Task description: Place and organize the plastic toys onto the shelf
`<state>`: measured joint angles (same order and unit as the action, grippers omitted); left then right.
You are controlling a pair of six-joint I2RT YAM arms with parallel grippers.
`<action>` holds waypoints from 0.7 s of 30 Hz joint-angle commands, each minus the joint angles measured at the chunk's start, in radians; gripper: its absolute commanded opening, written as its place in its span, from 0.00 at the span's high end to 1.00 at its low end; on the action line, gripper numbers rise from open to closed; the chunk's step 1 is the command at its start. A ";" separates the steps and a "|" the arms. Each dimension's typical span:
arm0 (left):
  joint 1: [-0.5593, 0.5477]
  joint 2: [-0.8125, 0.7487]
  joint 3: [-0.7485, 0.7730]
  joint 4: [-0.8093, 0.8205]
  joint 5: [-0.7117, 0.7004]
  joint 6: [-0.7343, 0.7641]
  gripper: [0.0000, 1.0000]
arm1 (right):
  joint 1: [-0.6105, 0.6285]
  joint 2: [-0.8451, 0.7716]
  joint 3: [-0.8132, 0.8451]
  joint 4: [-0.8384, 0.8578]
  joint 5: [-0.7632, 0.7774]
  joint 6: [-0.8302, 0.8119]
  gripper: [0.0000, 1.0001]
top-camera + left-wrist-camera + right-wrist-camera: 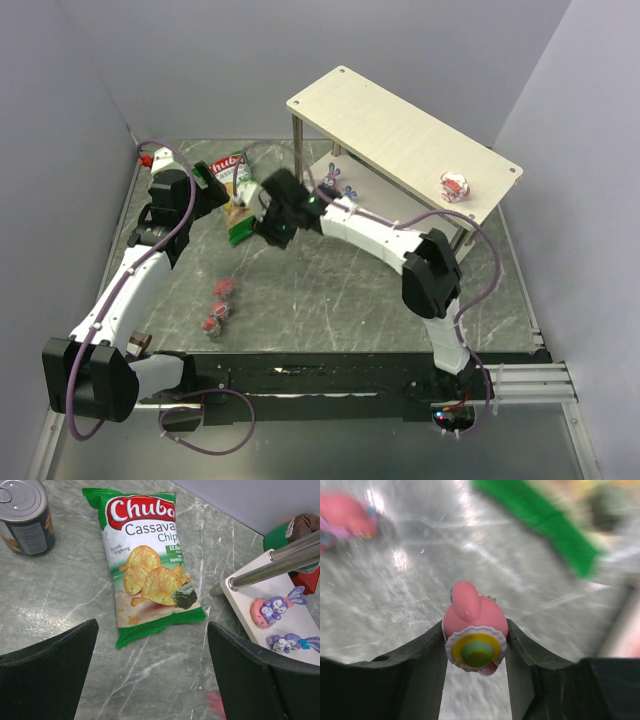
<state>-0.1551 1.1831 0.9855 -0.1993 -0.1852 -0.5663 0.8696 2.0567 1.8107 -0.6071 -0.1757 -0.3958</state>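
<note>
Gripping one pink toy [470, 612] in right gripper [475, 632], jaws squeezing its round sides | toy looks light, hard, slippery; hold gently at middle | shelf [400, 130] at 2 o'clock | left gripper [152, 627] wide, empty

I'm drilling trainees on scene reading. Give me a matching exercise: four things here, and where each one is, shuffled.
1. chip bag
2. can
3. purple bunny toys
4. pink toy

a. clamped in the right gripper
b. on the lower board of the shelf
c. lying flat on the table
d. standing upright on the table

Pairs: 1-c, 2-d, 3-b, 4-a.
</note>
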 commanded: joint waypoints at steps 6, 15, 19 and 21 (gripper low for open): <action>-0.008 -0.023 -0.030 0.044 0.059 -0.014 0.04 | -0.067 -0.164 0.505 -0.578 0.174 0.141 0.99; -0.012 -0.016 -0.036 0.035 0.121 -0.020 0.04 | -0.167 -0.351 0.538 -0.672 0.329 0.201 0.96; -0.023 -0.017 -0.036 0.052 0.161 -0.010 0.04 | -0.265 -0.412 0.500 -0.674 0.335 0.199 0.95; -0.032 -0.016 -0.030 0.057 0.167 -0.009 0.04 | -0.306 -0.429 0.500 -0.675 0.346 0.201 0.96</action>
<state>-0.1711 1.1820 0.9455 -0.1879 -0.0700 -0.5697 0.6346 1.6943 2.3150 -1.2644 0.1158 -0.2188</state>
